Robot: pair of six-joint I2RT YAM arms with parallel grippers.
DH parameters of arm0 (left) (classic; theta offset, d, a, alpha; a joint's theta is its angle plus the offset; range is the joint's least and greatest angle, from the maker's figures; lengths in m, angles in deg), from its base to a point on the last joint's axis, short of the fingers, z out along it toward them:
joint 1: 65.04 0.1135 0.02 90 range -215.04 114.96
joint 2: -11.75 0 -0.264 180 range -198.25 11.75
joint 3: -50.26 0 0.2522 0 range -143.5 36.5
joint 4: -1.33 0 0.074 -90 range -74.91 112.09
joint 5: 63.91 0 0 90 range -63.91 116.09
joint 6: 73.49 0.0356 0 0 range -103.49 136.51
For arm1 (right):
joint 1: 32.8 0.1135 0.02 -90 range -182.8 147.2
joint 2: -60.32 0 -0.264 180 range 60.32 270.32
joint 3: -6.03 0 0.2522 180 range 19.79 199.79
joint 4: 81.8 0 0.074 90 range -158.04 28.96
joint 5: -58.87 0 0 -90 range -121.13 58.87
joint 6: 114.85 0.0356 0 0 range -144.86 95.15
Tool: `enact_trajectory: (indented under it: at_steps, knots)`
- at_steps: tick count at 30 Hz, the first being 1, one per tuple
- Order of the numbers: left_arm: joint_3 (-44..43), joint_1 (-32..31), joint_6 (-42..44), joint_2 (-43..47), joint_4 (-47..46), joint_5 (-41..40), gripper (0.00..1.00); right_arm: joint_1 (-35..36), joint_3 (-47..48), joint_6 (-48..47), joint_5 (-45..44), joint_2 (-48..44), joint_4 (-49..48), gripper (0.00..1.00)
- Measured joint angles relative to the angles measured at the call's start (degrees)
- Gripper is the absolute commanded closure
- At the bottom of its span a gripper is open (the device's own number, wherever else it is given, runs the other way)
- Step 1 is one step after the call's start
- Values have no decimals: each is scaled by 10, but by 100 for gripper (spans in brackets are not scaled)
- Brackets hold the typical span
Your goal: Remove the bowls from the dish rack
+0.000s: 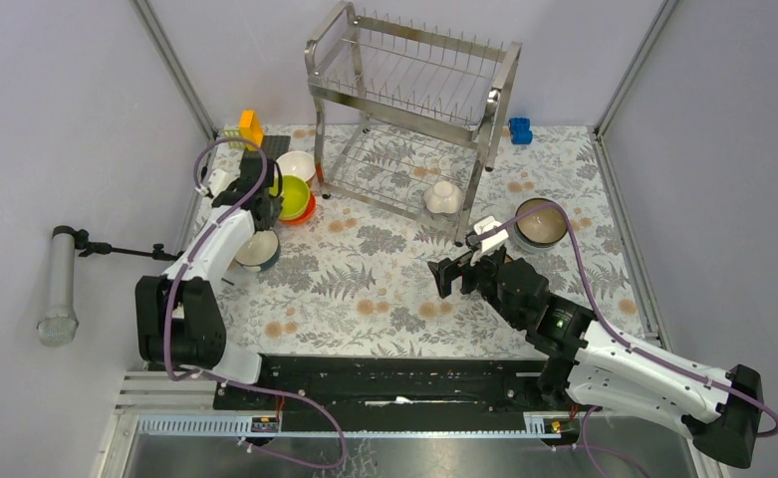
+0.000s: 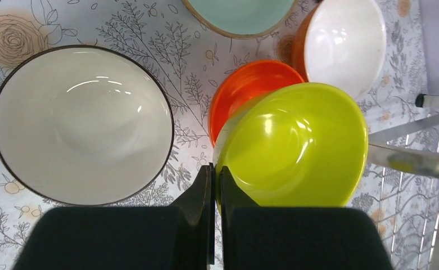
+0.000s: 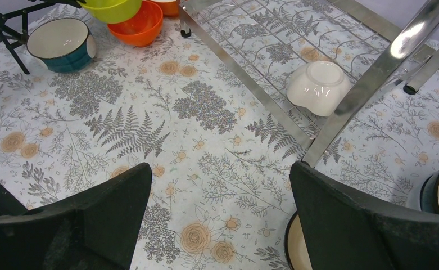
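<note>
Jaws of left gripper (image 2: 214,171) closed on the rim of the lime bowl. To one side, body of lime bowl (image 2: 295,146), tilted and held above orange bowl (image 2: 239,90). On the other side, dark-rimmed bowl (image 2: 82,124), upright on the cloth (image 2: 189,62), apart from the fingers. Farther out, orange-backed bowl (image 2: 346,45) and pale green bowl (image 2: 239,14), both upright, the whole group left of the rack (image 1: 507,80). Jaws of right gripper (image 3: 218,174) spread wide, holding nothing and touching nothing, poised over the cloth near the rack's near right leg. White bowl (image 3: 318,84) on the rack's lower shelf, mouth down and tipped, close by that same leg, well apart from the open fingers. Brown bowl (image 1: 541,221) upright on the cloth, right of the rack, near the right arm's wrist.
</note>
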Motion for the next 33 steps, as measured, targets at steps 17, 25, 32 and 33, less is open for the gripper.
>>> enact_trajectory:
  at_steps: [17, 25, 32, 33]
  knots:
    - [-56, 12, 23, -139, -51, 9, 87, 0, 0, 0, 0, 1, 0, 0]
    - [-59, 12, 27, -143, -58, 26, 73, 0, 2, 1, -1, 31, 0, 0]
    - [-31, 12, 14, -87, -63, 40, 64, 0, 33, 15, -8, 104, 2, 0]
    - [-25, 11, 13, -73, -63, 44, 63, 0, 43, 18, -15, 122, 2, 1]
